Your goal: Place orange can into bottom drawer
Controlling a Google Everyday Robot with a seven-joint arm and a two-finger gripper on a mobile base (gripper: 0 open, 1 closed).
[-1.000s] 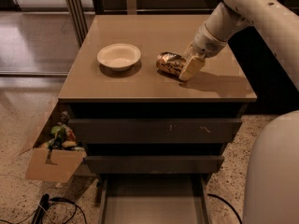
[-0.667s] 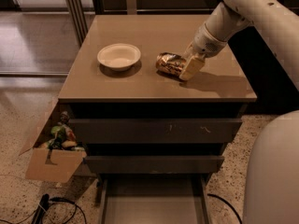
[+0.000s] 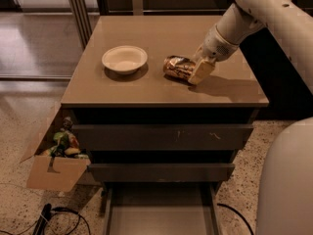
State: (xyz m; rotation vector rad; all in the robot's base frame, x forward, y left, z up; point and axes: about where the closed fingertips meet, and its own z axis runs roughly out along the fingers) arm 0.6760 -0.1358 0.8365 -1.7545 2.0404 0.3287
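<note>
The orange can (image 3: 177, 67) lies on its side on the cabinet top (image 3: 161, 89), right of centre. My gripper (image 3: 198, 70) is down at the can's right end and touches it, with the white arm reaching in from the upper right. The can rests on the surface. The bottom drawer (image 3: 159, 212) is pulled out at floor level below the cabinet front, and its flat grey floor is bare.
A white bowl (image 3: 124, 58) sits left of the can. Two upper drawers (image 3: 164, 137) are closed. An open cardboard box (image 3: 54, 168) with clutter stands left of the cabinet, with cables (image 3: 56, 217) on the floor. My white body (image 3: 288, 180) fills the lower right.
</note>
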